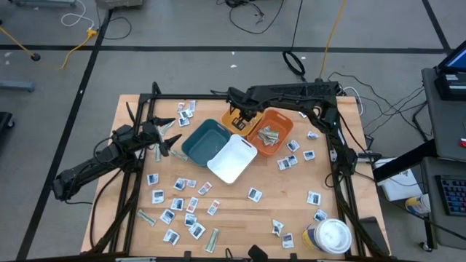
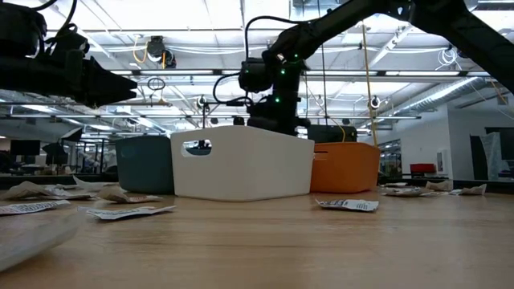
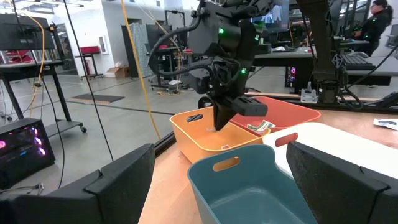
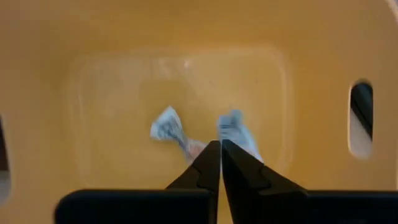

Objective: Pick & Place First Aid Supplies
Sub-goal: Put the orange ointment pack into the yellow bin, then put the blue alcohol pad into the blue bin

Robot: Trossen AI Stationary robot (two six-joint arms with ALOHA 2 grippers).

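So the right hand [image 4: 220,146] was pinched shut inside the yellow bin [image 4: 311,68], two small packets [image 4: 166,127] lying right under its tips; left hand [image 1: 169,138] hung open by the teal bin [image 1: 205,140].

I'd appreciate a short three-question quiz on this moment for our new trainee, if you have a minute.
1. True or false: the right gripper is shut above the floor of the yellow bin.
2. Multiple choice: what lies in the orange bin? A) grey-green wrapped strips B) a roll of tape C) nothing at all
3. Short answer: where is the left gripper, and how do its fingers stand?

Key
1. True. In the right wrist view its tips meet over the yellow floor, where two small packets lie.
2. A. The grey-green wrapped strips show in the high view.
3. Beside the teal bin, on its left in the high view, fingers open and empty.
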